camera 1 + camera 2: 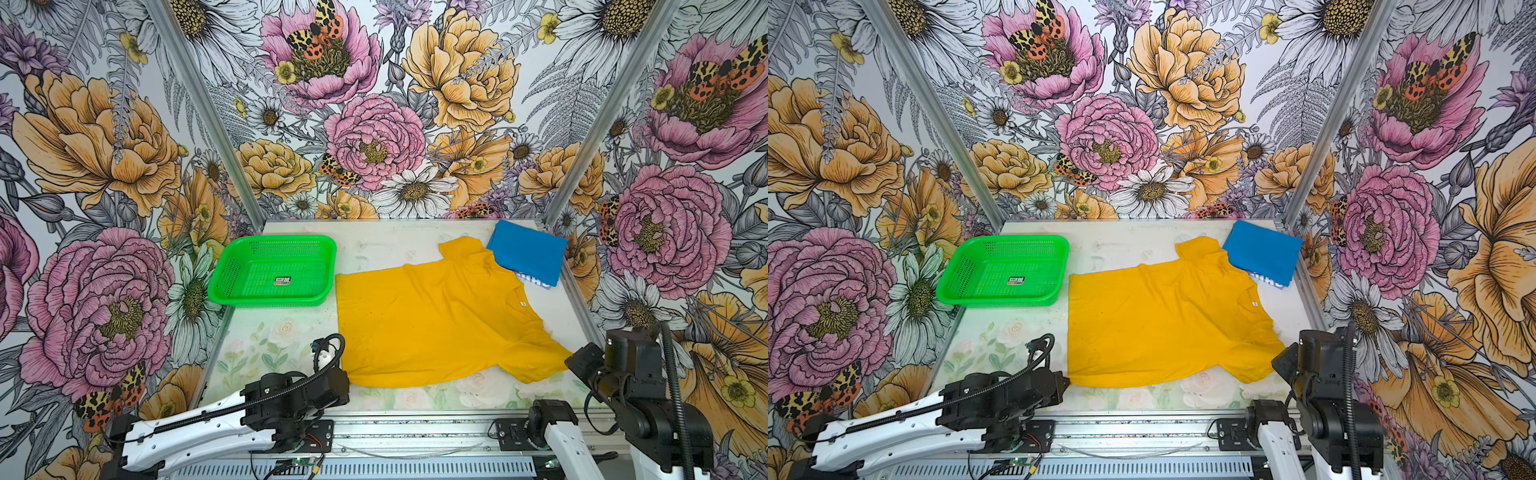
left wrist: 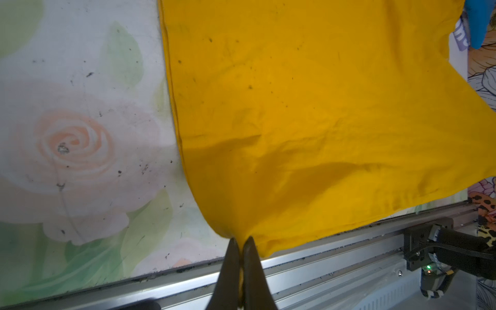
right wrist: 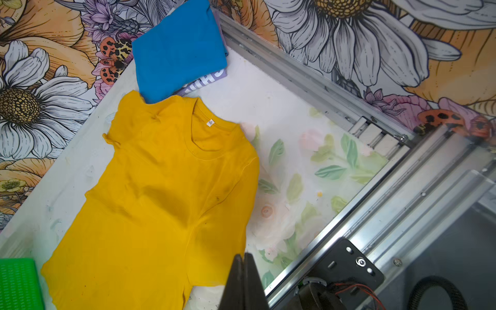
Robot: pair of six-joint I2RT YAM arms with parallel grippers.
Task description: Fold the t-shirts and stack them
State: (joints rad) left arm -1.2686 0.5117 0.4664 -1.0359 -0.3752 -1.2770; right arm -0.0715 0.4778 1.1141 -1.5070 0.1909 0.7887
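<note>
With the left gripper point(image 2: 241, 239) clamped on the near hem corner of the yellow shirt point(image 1: 428, 320) (spread flat on the table point(image 1: 270, 332)), lift low and fold evenly. Hold the right gripper point(image 3: 243, 255), closed on the near sleeve, level; spare the folded blue shirt point(image 1: 525, 249) far right.

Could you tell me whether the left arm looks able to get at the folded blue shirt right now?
Probably not: the left hand is shut on a corner of the yellow shirt, and the blue shirt lies in the far right corner, across the table.
</note>
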